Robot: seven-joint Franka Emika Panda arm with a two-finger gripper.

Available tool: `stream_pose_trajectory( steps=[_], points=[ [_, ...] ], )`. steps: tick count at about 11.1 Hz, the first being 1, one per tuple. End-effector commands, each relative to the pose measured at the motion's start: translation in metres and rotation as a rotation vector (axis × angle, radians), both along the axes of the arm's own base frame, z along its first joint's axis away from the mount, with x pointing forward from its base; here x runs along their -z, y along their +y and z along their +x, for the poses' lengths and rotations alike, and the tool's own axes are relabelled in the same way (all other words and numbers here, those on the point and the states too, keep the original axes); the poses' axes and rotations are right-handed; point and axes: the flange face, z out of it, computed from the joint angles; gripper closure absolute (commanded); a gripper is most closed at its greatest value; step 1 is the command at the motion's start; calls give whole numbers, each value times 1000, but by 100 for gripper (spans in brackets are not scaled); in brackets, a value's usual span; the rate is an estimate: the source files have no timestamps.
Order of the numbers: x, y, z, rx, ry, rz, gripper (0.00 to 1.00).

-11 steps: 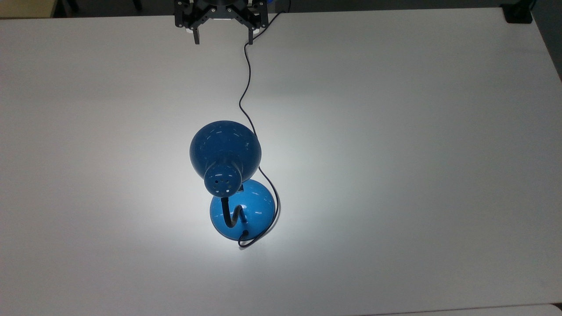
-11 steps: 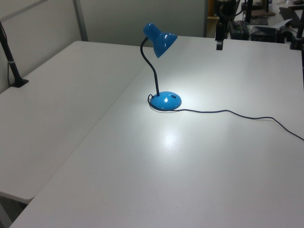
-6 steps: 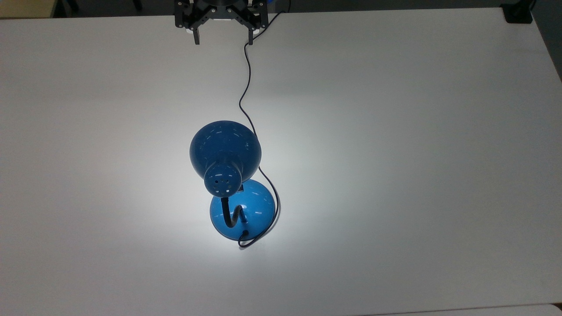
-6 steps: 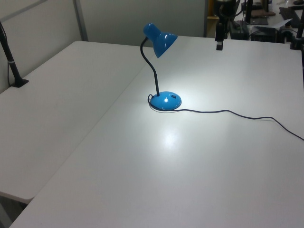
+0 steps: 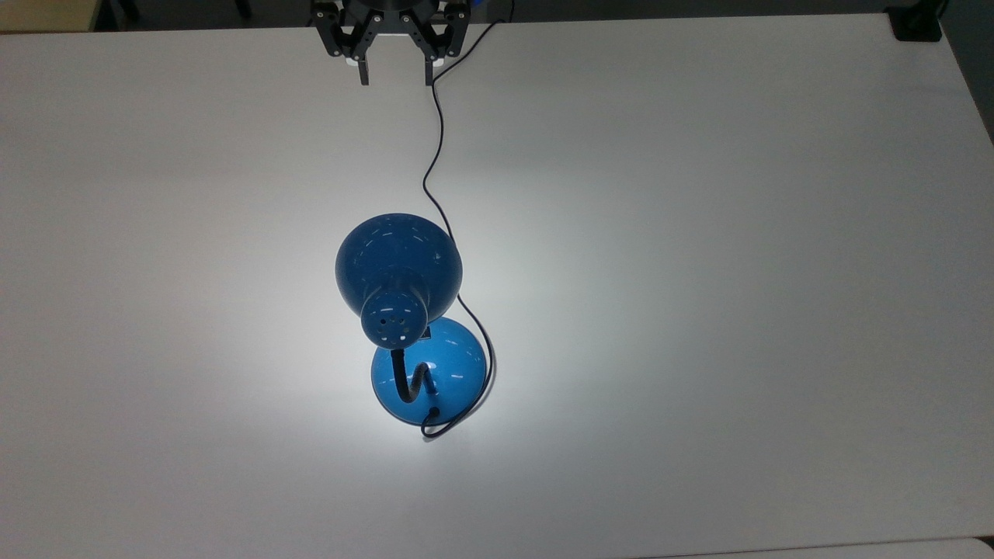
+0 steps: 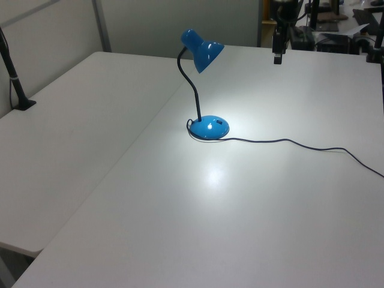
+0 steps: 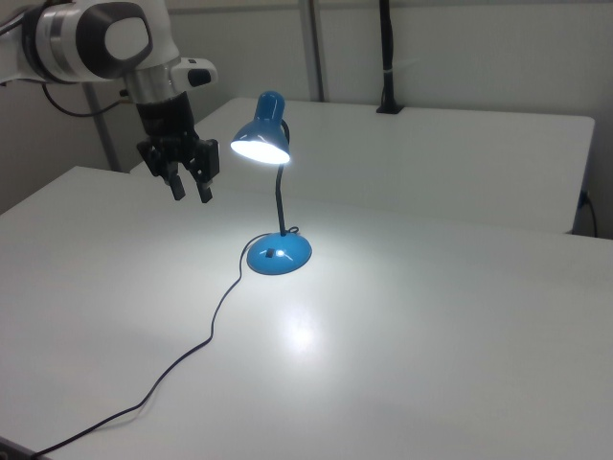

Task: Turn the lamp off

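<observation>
The top view is looking straight down on the tabletop (image 5: 699,233) from high above, the arm's edge lying along its upper border. The left view and the right view are looking down obliquely across the tabletop from opposite sides, from farther back. All three are sharing the lit middle where the lamp (image 5: 404,310) is standing.

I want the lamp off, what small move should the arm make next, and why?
Probably bring the gripper toward the lamp's base. The lamp is lit, the gripper hangs in the air apart from it, and a small dark spot on the base may be the switch.
</observation>
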Motion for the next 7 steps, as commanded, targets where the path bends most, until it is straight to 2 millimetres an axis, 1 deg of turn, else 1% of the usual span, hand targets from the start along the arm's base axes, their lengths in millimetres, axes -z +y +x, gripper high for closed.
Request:
stream_pose_trajectory(
  steps=[1,2,5,7],
  points=[
    [-1,-1,-2,-38,22,-1,89],
    [-1,-1,-2,-46,22,-1,100],
    [1,0,0,-48,19,-1,100],
    [9,0,8,-51,4,2,100]
  ],
)
